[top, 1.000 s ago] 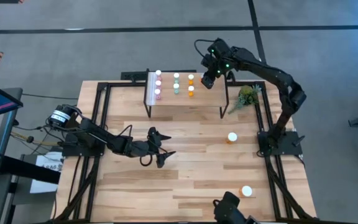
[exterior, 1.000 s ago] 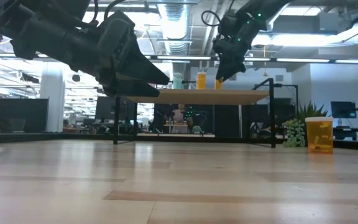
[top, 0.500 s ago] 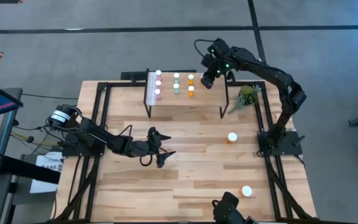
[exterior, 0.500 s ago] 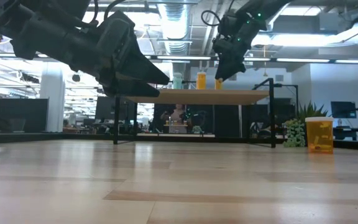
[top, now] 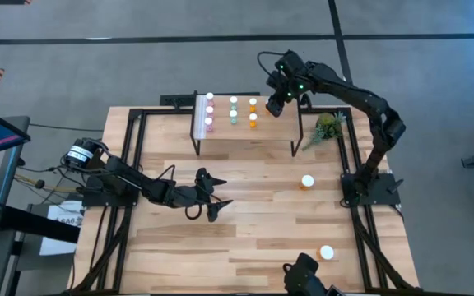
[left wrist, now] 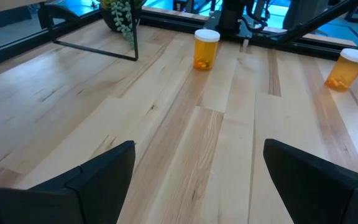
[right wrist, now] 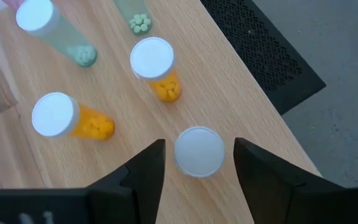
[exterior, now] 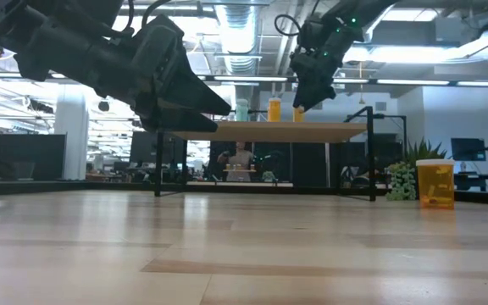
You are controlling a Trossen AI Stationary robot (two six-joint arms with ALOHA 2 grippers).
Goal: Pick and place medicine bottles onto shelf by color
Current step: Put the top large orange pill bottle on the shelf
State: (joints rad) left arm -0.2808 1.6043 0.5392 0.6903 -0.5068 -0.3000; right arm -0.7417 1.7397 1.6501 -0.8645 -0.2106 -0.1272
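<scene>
High view: the right gripper (top: 275, 104) hangs over the far right part of the shelf (top: 270, 130), just right of the orange bottles standing there. Its wrist view looks down between two parted fingers (right wrist: 143, 168) at a white-capped bottle (right wrist: 199, 151) standing on the shelf near its edge; a gap shows on each side of the cap, so the fingers straddle it without clearly touching. Just beyond it stand two orange bottles (right wrist: 156, 67), and past those two teal-green bottles (right wrist: 53, 30). From above, the shelf carries three pink bottles (top: 209, 109) by its left end, the teal-green pair in the middle and the orange ones to the right.

Left gripper (top: 213, 197) rests low over the middle of the table (top: 253, 238), its fingers spread wide with nothing between them.

On the table, right side, a wider orange bottle (top: 307, 182) stands upright near the small green plant (top: 327, 127); another wide orange bottle (top: 327, 253) stands at the near right edge
</scene>
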